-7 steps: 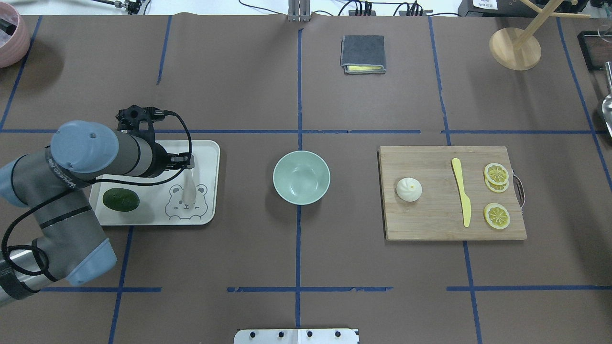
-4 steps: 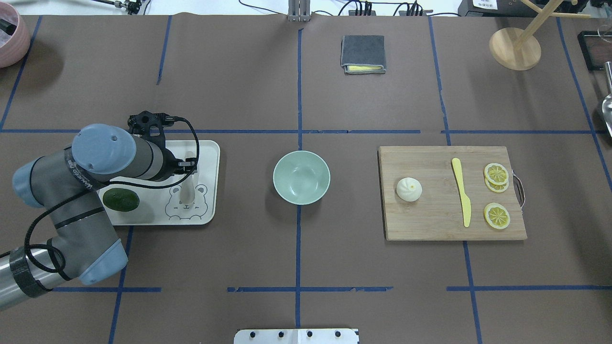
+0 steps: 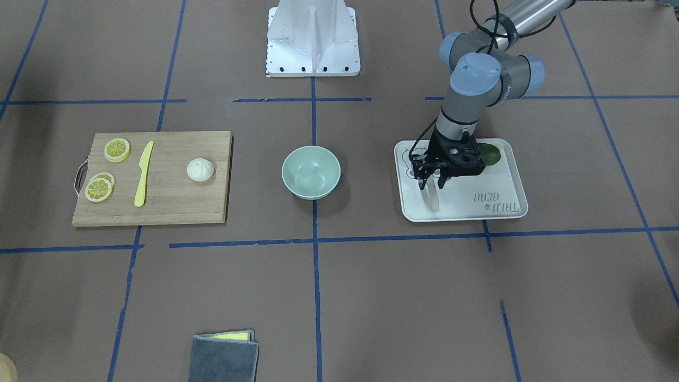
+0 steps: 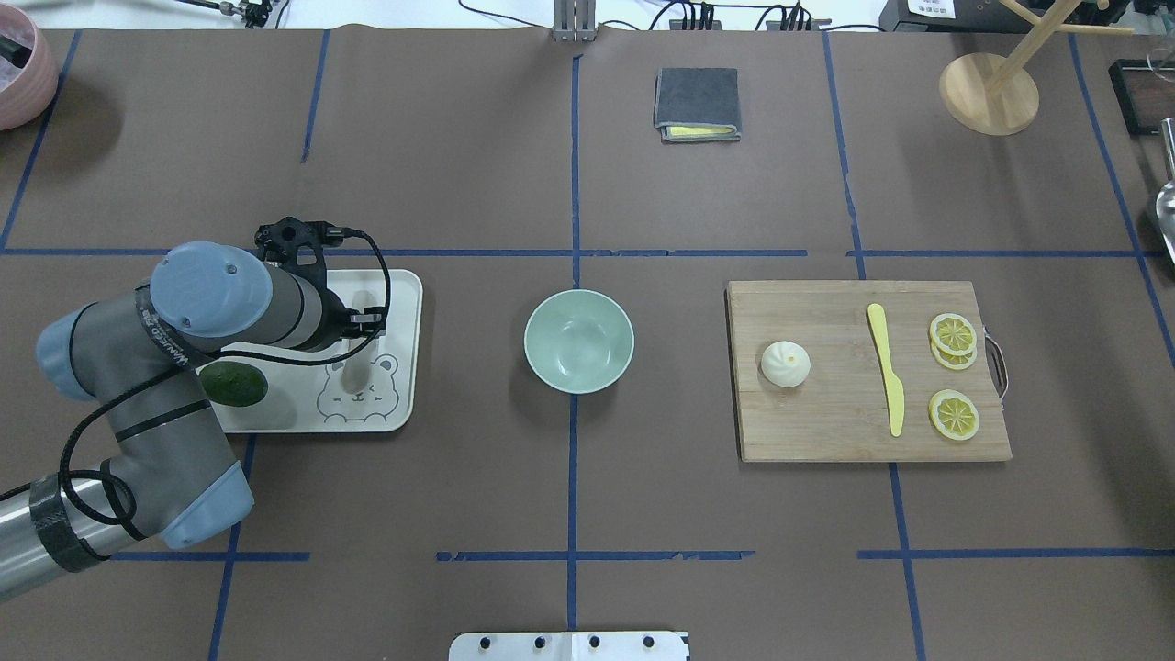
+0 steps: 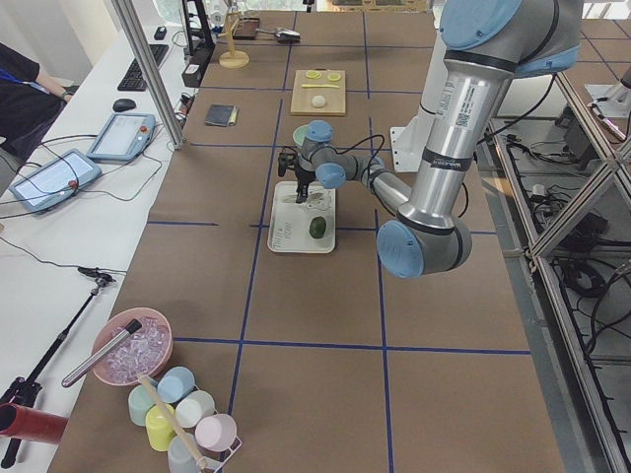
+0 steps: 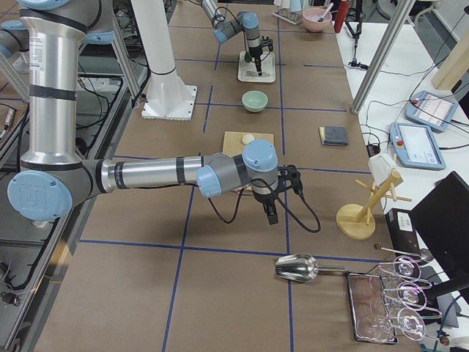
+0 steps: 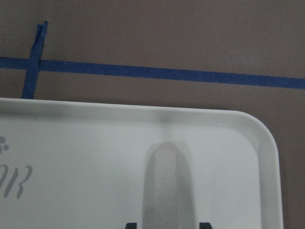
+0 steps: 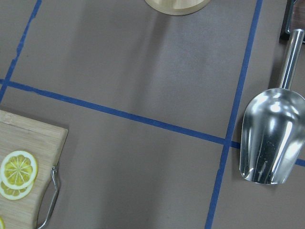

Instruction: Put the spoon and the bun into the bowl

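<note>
From overhead, the grey-and-blue left arm (image 4: pixel 211 294) is covering one side of the white rectangular bear-print tray (image 4: pixel 404 294) and part of the dark green oval fruit (image 4: pixel 243 387). The left gripper (image 3: pixel 432 183) is hiding the upper handle of the translucent whitish plastic spoon (image 3: pixel 432 201). In the left wrist view the spoon is running off the bottom edge, with only the fingertips (image 7: pixel 131 225) peeking in. The right gripper (image 6: pixel 270 217) is standing fully open. The overhead picture's right edge is cutting through the shiny metal scoop (image 4: pixel 1169 216).

1x spoon (image 7: pixel 167 186), 1x bun (image 4: pixel 785 364), 1x bowl (image 4: pixel 529 341), 3x lemon slices (image 4: pixel 954 415)
</note>
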You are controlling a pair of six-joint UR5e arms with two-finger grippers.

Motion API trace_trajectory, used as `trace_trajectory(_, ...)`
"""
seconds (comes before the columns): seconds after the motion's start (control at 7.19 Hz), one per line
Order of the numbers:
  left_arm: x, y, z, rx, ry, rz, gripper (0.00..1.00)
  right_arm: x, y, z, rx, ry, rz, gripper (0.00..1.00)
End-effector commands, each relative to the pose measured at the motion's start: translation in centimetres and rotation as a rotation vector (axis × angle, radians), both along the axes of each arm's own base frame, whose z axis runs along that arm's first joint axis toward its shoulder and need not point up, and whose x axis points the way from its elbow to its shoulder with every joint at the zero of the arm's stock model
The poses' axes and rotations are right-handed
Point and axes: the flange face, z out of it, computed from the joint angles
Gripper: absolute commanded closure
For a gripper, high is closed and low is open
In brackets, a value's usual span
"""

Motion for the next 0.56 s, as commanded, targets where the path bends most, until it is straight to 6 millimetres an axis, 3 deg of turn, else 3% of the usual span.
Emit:
trace_trajectory(0.0,0.18,0.06,0.23,-0.003,-0.003,-0.002,0.74,0.0,-0.01,0.26,-0.005,0.001,0.0,0.0)
trace_trajectory(0.28,0.25,-0.29,0.65,0.009,-0.018,-0.019,1.0,0.0,-0.01,0.27,-0.004,0.001,-0.001,0.0)
trace_trajectory(0.42,0.16,-0.23,0.37,0.013,-0.015,-0.018,1.0,0.01,-0.01,0.28,-0.004,0.002,-0.001,0.0)
